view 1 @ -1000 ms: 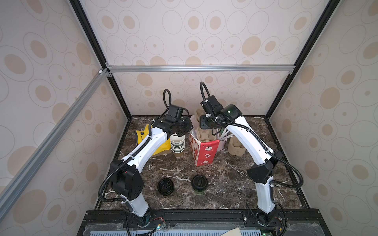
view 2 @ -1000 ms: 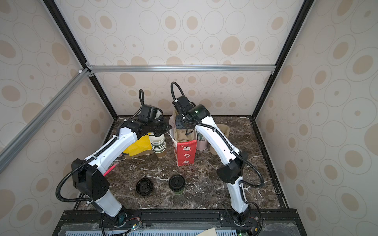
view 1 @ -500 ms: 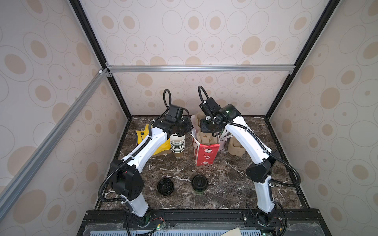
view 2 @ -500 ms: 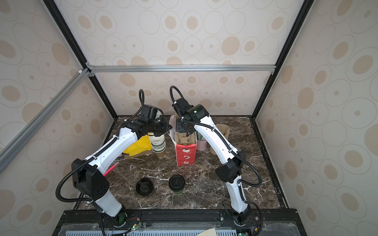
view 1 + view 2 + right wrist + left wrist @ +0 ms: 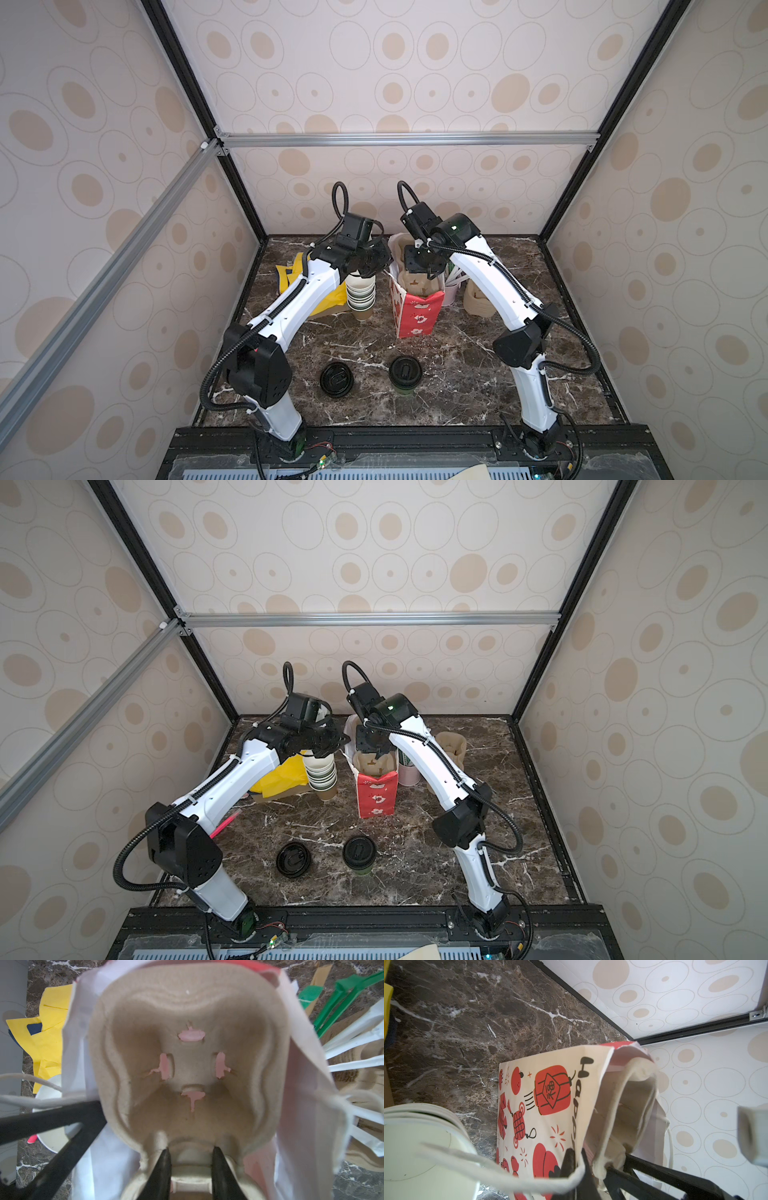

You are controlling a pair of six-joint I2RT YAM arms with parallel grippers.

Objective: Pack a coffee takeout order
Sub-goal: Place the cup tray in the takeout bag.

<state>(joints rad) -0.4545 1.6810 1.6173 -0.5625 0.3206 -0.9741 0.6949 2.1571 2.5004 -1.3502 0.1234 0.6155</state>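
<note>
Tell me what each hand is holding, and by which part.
Left hand pinches the paper bag by its top rim. Right hand grips the pulp cup tray by its middle bridge, in the bag's mouth.

Robot lab test cell: circle-patterned wall panels on aluminium framing, marble-look surface, twin robot arms.

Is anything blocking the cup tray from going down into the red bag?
Nothing visible does. The cup tray sits in the mouth of the paper bag, its rim pinched open by the left gripper. The bag's bottom is hidden under the tray.
</note>
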